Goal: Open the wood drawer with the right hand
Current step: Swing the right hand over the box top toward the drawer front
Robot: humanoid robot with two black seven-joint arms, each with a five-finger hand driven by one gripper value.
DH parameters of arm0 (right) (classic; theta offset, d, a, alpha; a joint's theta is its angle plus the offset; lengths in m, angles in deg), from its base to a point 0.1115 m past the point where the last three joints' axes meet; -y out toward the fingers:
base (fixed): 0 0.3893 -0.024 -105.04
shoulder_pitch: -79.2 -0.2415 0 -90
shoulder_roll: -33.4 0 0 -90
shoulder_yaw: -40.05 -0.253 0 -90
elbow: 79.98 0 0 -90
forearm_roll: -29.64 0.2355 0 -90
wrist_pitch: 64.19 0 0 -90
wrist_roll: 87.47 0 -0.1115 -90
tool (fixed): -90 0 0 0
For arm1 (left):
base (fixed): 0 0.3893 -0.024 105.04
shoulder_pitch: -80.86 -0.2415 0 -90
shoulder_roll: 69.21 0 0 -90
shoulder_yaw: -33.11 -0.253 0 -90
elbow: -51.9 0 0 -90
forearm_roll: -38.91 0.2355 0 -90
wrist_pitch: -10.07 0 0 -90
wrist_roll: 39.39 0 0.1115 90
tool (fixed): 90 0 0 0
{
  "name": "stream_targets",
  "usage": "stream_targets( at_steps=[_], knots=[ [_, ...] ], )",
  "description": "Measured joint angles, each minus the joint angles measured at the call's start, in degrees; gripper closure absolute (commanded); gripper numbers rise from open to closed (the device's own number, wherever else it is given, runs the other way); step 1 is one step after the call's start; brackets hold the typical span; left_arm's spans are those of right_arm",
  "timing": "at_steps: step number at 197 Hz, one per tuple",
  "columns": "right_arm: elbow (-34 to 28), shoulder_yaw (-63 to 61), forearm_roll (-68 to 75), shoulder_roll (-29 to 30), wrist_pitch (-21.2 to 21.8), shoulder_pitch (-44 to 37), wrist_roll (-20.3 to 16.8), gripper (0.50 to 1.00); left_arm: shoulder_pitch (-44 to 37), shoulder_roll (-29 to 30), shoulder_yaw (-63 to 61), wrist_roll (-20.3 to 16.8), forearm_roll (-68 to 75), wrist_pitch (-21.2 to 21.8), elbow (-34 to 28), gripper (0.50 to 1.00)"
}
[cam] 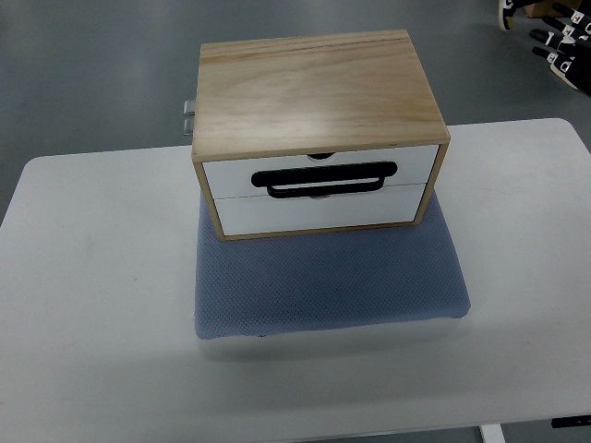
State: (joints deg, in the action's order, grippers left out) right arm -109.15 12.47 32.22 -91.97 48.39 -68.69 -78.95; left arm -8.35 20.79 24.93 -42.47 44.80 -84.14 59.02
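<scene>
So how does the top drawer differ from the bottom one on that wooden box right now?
The top drawer carries the black handle low on its front, hanging over the seam; the bottom drawer shows no handle of its own. The top drawer has a small notch at its upper edge; any notch on the bottom drawer is hidden behind the handle. Both have white fronts and sit flush and closed in the wooden box.

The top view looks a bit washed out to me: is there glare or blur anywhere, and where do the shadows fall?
In the top view, a pale sheen of overhead light sits on the wooden lid of the drawer box; the white table looks bright and slightly hazy; soft shadow lies under the blue mat's front edge; the robot hand at the upper right corner is small and soft, but its fingers can be made out.
</scene>
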Motion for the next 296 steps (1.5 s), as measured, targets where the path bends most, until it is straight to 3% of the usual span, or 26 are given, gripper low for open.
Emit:
stream_targets(
  at_steps=[48,123,172,241,296],
  knots=[
    [-9.2,10.8,-0.4,-7.3,0.7,-7.1,0.2,0.556,0.0,0.0,0.0,0.0,0.0,0.0,0.0,0.5],
    [-21.2,22.2,-5.4,-14.5,11.3,-20.0,0.2,0.556,0.0,0.0,0.0,0.0,0.0,0.0,0.0,0.5],
    [-29.8,27.4,-14.2,-16.9,12.4,-27.9,0.1,0.556,0.0,0.0,0.0,0.0,0.0,0.0,0.0,0.5],
    [-41.9,40.0,-17.6,-16.8,12.4,-39.3,0.0,0.556,0.0,0.0,0.0,0.0,0.0,0.0,0.0,0.5],
    [-45.6,48.6,-17.7,-13.7,12.4,-47.7,-0.3,0.556,0.0,0.0,0.0,0.0,0.0,0.0,0.0,0.5]
  ],
)
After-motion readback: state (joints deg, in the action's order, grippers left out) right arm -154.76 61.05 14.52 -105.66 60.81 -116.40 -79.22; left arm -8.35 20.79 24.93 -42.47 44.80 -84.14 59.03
